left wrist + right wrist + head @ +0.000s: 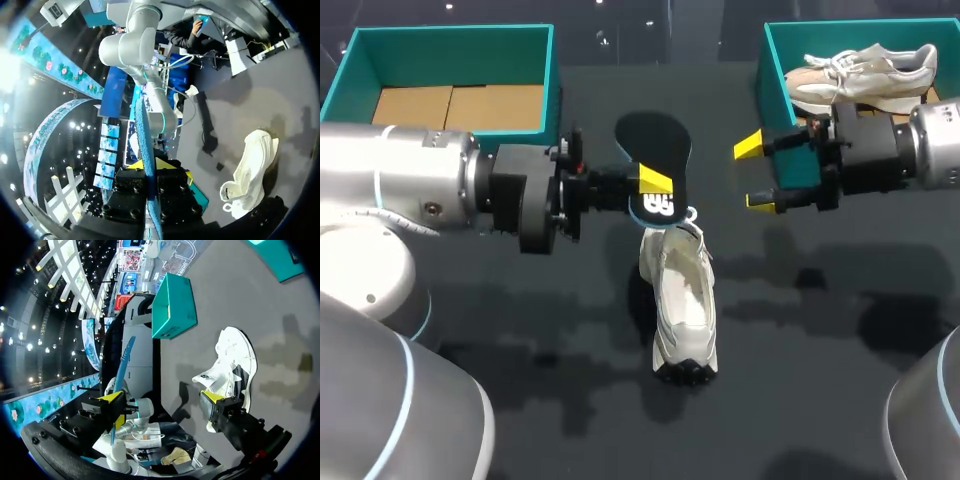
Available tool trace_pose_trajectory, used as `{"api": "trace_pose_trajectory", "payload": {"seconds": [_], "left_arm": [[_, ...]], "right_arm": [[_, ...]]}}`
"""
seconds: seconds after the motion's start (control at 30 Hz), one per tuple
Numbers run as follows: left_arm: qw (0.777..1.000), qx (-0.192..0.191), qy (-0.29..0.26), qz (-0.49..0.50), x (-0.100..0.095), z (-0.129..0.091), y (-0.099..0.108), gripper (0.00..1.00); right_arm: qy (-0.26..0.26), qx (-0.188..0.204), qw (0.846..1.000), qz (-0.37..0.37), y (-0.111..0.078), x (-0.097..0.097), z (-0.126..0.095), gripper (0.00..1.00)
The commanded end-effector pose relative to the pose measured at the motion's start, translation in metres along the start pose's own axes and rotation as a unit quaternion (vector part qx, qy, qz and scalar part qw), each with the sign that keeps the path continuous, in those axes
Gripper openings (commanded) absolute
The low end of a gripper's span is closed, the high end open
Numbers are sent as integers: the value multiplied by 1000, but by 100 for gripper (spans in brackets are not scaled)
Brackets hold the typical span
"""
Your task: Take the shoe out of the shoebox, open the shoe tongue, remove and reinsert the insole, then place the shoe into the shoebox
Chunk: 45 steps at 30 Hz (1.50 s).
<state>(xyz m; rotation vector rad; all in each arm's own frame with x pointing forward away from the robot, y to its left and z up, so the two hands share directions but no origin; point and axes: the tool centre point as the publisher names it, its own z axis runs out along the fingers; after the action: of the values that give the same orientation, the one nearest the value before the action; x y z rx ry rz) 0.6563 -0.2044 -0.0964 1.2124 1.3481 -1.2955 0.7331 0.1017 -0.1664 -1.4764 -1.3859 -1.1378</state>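
**Operator:** Status of left gripper [647, 185]?
**Arms:** We hold the insole [655, 140] clamped between both fingers, close by the white shoe [682, 300] lying mid-table [840, 330].
**Operator:** Right gripper [754, 175]?
**Arms:** Fingers spread apart, beside the right shoebox [775, 60].

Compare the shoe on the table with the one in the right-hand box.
The shoe on the table stands on its sole, opening facing up; the shoe in the box rests inside the teal shoebox, showing its side. The shoe on the table looks off-white with a black part at its near end; the shoe in the box has tan panels. Both are light-coloured sneakers.
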Motion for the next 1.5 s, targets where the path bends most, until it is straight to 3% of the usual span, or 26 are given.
{"api": "trace_pose_trajectory", "payload": {"seconds": [0.03, 0.43, 0.73, 1.0, 1.43, 1.5], "left_arm": [[998, 5, -37, 59, 17, 2, 7, 0], [998, 5, -37, 59, 17, 2, 7, 0], [995, 15, -31, 89, 39, 22, 29, 0], [992, 13, -23, 123, 44, 34, 45, 0], [992, 7, -13, 124, 58, 48, 52, 0], [992, 4, -17, 124, 59, 50, 53, 0]], "right_arm": [[2, 13, 1000, -10, 4, 3, -1, 100], [2, 13, 1000, -10, 4, 3, -1, 100], [19, 18, 999, -40, 14, 20, 19, 100], [38, 25, 998, -31, 10, 15, 40, 100], [71, 23, 996, -47, 11, 21, 51, 100], [75, 27, 996, -48, 12, 22, 53, 95]]}}
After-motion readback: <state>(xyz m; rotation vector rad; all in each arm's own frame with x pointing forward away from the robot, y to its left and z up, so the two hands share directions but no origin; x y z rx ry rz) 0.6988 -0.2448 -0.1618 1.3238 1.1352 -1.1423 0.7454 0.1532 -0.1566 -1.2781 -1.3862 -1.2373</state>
